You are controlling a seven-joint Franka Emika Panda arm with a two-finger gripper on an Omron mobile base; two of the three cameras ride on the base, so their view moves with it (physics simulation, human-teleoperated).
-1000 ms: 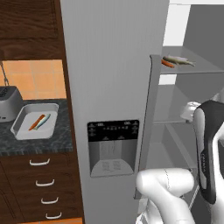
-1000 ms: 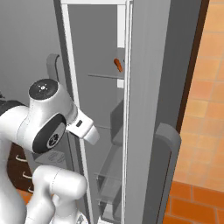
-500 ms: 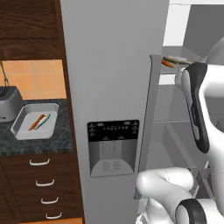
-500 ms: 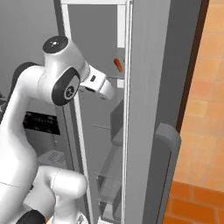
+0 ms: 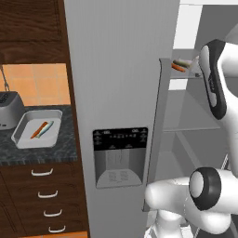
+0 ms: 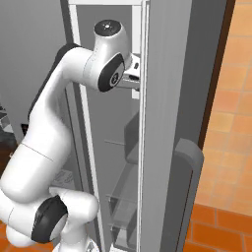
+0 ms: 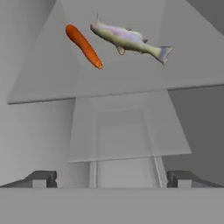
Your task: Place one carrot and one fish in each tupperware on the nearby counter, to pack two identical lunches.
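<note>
On the fridge's upper glass shelf [image 7: 131,83] lie an orange carrot [image 7: 83,46] and a silvery fish [image 7: 129,40] side by side; in the left base view they are the carrot [image 5: 178,68] and the fish [image 5: 182,62]. My gripper [image 7: 113,179] is open and empty, held a little short of the shelf. A rectangular light-grey tupperware [image 5: 23,139] on the speckled counter [image 5: 37,153] holds a carrot [image 5: 38,130] and a fish [image 5: 46,128]. The second tupperware is out of view.
A silver toaster [image 5: 9,110] stands left of the tub. The closed fridge door with its dispenser panel [image 5: 120,155] separates the counter from the open compartment. The open fridge door [image 6: 172,98] stands on the right, and my arm [image 6: 69,78] reaches past its edge.
My arm has risen and swung into the open fridge, up to the top shelf. The carrot, the fish and the tub have not moved.
</note>
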